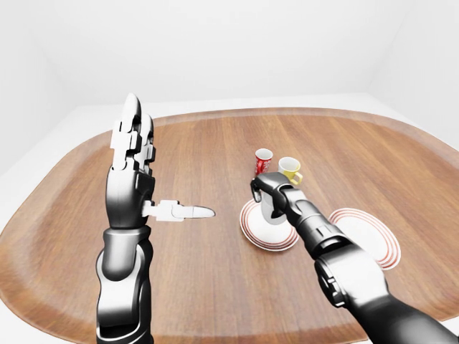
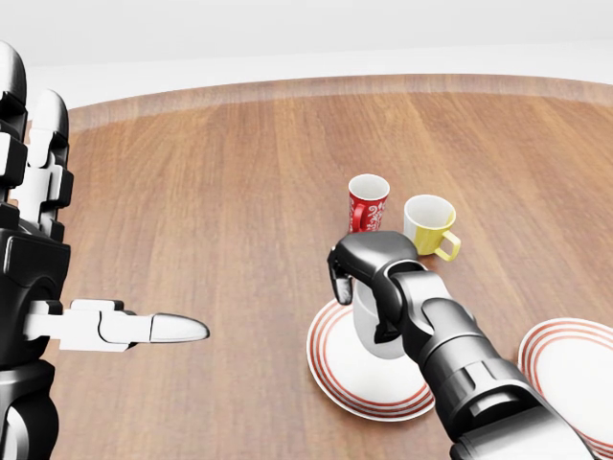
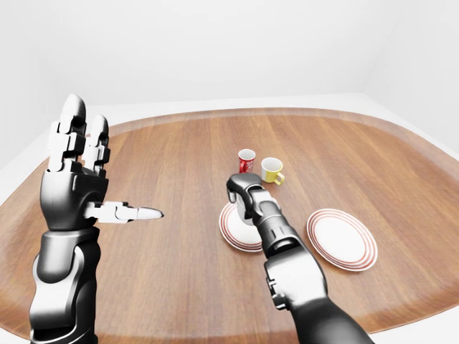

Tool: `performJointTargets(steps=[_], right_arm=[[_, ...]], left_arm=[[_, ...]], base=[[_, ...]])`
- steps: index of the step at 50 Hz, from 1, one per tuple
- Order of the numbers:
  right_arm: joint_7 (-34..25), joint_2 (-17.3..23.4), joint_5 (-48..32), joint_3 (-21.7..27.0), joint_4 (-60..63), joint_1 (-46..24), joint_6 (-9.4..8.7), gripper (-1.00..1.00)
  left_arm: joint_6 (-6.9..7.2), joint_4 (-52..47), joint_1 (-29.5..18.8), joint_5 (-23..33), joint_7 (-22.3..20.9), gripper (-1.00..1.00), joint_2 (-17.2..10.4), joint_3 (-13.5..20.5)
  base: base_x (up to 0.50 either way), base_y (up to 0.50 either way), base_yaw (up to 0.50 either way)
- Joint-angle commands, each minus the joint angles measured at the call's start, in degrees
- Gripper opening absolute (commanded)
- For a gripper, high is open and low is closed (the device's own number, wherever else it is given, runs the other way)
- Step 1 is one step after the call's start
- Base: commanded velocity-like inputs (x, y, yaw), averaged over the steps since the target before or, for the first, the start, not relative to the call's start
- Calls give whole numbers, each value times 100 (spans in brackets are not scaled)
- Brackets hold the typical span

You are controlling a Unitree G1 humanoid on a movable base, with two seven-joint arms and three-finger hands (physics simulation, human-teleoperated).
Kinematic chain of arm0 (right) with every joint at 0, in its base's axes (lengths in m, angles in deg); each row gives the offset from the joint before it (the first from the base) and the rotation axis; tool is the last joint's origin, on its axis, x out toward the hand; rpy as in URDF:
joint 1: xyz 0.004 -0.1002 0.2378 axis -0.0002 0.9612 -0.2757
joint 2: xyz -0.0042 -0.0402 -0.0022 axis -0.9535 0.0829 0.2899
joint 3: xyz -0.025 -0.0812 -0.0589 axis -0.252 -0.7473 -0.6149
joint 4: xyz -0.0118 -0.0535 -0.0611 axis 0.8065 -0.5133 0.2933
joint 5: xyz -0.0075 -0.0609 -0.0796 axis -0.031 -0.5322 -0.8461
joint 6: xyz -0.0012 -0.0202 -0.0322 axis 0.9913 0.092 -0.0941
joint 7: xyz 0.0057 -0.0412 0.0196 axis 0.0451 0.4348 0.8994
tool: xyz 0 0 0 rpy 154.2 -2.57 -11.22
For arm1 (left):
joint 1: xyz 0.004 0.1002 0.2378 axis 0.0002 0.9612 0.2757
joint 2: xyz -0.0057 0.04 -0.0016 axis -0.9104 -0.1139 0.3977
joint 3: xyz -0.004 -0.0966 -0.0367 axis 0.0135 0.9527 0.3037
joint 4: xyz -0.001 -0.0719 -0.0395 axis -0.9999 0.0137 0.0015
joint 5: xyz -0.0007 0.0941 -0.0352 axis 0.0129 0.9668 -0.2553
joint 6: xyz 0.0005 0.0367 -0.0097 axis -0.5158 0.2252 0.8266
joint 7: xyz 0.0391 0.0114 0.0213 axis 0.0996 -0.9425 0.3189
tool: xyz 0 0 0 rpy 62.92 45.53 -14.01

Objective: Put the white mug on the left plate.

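White mug (image 2: 369, 321) is held just above the left plate (image 2: 330, 369), low in the head view. My right hand (image 2: 369, 278) wraps its fingers around it. My left hand (image 1: 133, 172) is open at the left.

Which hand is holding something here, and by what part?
The right hand grips the white mug from above, fingers around its upper body, over the left plate. The left hand holds nothing.

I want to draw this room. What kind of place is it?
Probably a simulated dining spot: a big rounded wooden table with red-ringed white plates and red and yellow mugs, between plain white walls.
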Motion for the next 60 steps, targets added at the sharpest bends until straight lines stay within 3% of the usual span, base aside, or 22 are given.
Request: performJointTargets(steps=[1,60], right_arm=[[229,-94,-21,-1,-328,-185,0,-100],[645,-217,-201,-31,-645,86,0,-100]], left_arm=[[0,43,2,-9,4,100,1,0],[0,34,-54,-72,21,100,-46,84]], base=[[0,0,0],[0,0,0]])
